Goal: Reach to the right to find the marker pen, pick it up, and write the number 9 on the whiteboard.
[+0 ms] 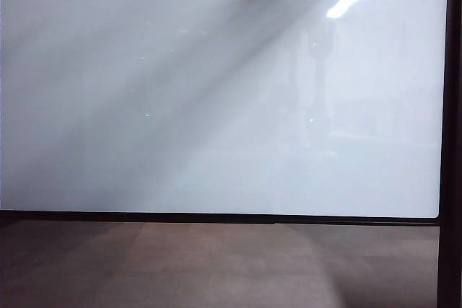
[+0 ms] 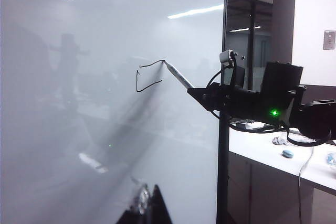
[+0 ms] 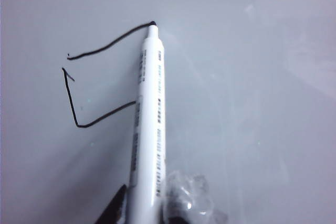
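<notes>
Exterior view: only the whiteboard and its lower frame show; no arm appears. Left wrist view: the left gripper idles low near the board, jaw state undeterminable, while the right gripper presents the marker pen. Right wrist view: jaws clamp the barrel so the tip meets the unfinished number 9, mid-board.

Matte black, boxy right gripper on a black arm with looping black cables, one glowing green indicator light and a small grey camera. Left gripper: dark pointed jaws, clear glossy padding.
</notes>
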Available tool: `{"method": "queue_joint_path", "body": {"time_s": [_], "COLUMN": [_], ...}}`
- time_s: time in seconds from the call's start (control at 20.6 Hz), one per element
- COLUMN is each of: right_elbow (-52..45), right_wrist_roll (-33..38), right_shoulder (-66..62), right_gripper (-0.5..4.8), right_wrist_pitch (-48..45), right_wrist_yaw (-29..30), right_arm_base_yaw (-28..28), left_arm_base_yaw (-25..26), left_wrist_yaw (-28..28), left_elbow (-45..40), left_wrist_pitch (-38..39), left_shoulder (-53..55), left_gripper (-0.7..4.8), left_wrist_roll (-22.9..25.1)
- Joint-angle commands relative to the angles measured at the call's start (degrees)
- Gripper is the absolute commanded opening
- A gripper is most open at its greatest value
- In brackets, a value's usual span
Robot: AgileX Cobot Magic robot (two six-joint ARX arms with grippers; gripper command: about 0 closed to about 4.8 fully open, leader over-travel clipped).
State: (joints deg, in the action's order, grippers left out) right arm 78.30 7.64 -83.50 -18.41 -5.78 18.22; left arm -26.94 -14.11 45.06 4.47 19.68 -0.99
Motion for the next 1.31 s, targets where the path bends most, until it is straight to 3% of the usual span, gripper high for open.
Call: {"method": "queue_joint_path", "body": {"time_s": [0.05, 1.31], "right_elbow": [0.3, -12.5], "right_wrist_roll": [0.3, 4.7], "right_shoulder": [0.1, -0.2], "right_gripper": [-0.03, -0.03], "right_wrist_pitch": [1.6, -1.6], "right_wrist_yaw": [-0.1, 0.8], "right_arm_base_yaw": [0.0, 0.2], "left_arm_base_yaw": [0.0, 0.0], "left_wrist_yaw": [-0.1, -0.1], "left_elbow": [0.2, 0.2], "left_wrist_pitch": [-0.7, -0.5], "left_shoulder": [0.0, 0.0], "left_gripper": [-0.05, -0.05], "left_wrist_roll": [0.1, 0.1]}}
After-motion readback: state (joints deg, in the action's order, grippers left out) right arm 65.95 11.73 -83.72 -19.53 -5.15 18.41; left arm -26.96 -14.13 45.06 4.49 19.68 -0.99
